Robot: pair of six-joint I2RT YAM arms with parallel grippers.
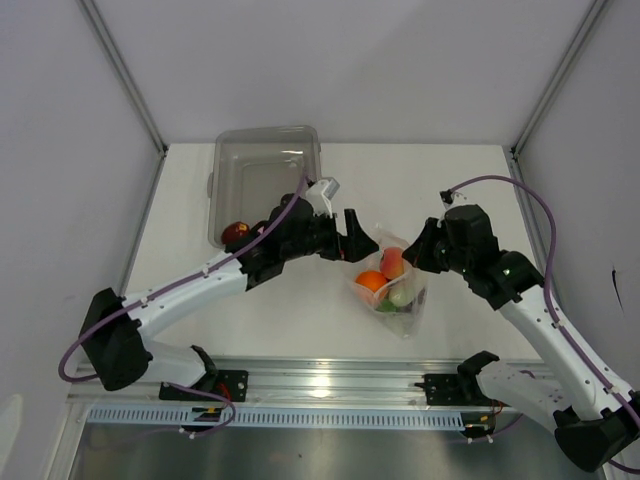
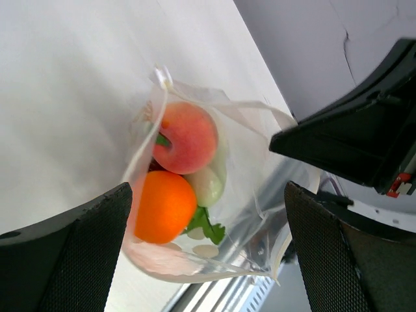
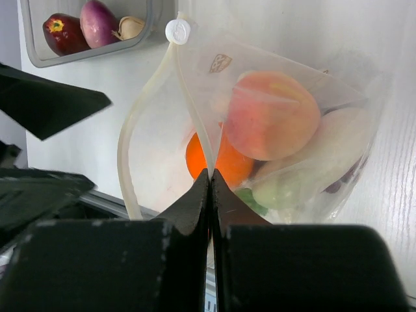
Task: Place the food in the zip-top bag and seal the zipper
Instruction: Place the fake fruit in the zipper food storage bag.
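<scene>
The zip-top bag (image 1: 400, 300) lies between my two grippers, and its mouth gapes open. Through the plastic I see a peach (image 3: 273, 114), an orange (image 2: 164, 206), a white oblong piece (image 2: 207, 185), a green bit (image 2: 209, 225) and dark grapes (image 3: 351, 174). My right gripper (image 3: 210, 174) is shut on one strip of the zipper (image 3: 195, 117); the other strip (image 3: 123, 162) bows away to the left. My left gripper (image 2: 208, 260) hangs open just beside the bag, its fingers (image 2: 65, 260) wide apart and holding nothing.
A rigid clear bin (image 1: 262, 160) stands at the back left. It holds a dark red piece (image 3: 63, 32), a pink bulb (image 3: 99, 23) and a beige clove (image 3: 130, 27). The metal rail (image 1: 320, 385) runs along the near table edge.
</scene>
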